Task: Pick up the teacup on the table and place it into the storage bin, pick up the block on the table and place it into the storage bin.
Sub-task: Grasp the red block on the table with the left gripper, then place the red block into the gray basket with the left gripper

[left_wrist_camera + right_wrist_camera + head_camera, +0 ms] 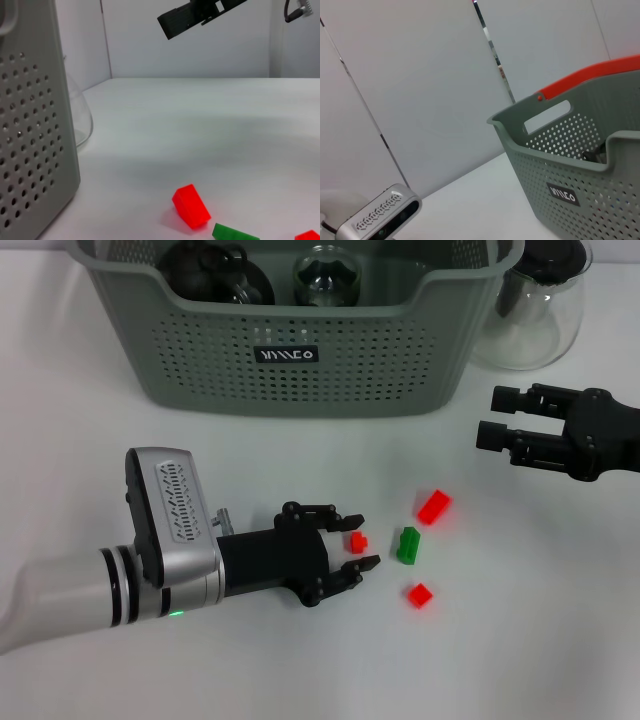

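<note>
Block step in hand: left gripper, fingers spread, bracketed a small red block on the table near the storage bin, needing closure and lift; right gripper hovered released, near the bin.

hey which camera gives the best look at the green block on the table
The head view: it shows the whole green block on the table, between red blocks and just ahead of the left pincer. The left wrist view catches only its upper edge at the frame's bottom. The right wrist view doesn't show it.
</note>
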You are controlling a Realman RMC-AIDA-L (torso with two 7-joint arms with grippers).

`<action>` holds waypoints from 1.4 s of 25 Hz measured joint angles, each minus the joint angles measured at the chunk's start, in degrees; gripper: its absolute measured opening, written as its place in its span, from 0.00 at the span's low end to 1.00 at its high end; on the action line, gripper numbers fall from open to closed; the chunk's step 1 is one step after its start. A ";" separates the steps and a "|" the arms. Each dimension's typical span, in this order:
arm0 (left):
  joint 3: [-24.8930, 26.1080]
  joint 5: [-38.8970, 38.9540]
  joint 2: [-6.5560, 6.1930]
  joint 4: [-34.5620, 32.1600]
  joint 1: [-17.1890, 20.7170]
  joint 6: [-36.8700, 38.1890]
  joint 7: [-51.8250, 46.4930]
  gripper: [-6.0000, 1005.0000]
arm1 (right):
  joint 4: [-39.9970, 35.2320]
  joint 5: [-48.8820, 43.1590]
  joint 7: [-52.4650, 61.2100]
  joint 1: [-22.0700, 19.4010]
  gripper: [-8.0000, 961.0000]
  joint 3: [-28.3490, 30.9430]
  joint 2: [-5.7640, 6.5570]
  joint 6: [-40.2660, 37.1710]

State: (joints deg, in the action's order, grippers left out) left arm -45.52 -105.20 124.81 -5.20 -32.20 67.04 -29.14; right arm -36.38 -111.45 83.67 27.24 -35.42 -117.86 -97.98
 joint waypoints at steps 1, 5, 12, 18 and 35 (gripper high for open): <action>0.01 0.00 0.00 0.01 0.00 -0.02 0.12 0.43 | 0.00 0.00 0.00 0.00 0.76 0.00 0.00 0.00; 0.27 0.06 0.00 0.07 -0.09 -0.13 0.26 0.42 | 0.00 0.00 0.00 0.00 0.76 0.00 0.00 -0.02; 0.34 0.43 -0.04 -0.03 -0.18 0.13 -0.55 0.33 | 0.00 0.00 0.23 0.00 0.76 0.00 0.00 -0.02; -0.31 -0.68 -1.25 -8.71 3.83 8.41 -13.11 0.19 | 0.00 0.00 0.33 0.01 0.76 0.09 0.16 -0.15; 12.05 3.42 -7.98 -44.33 -5.60 34.25 -74.00 0.20 | -0.23 -0.27 0.31 0.34 0.76 0.06 -0.09 -0.20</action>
State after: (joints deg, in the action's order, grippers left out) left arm -33.47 -101.78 116.83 -49.53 -37.79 101.29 -103.13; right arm -36.61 -111.71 83.98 27.59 -35.35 -117.95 -98.18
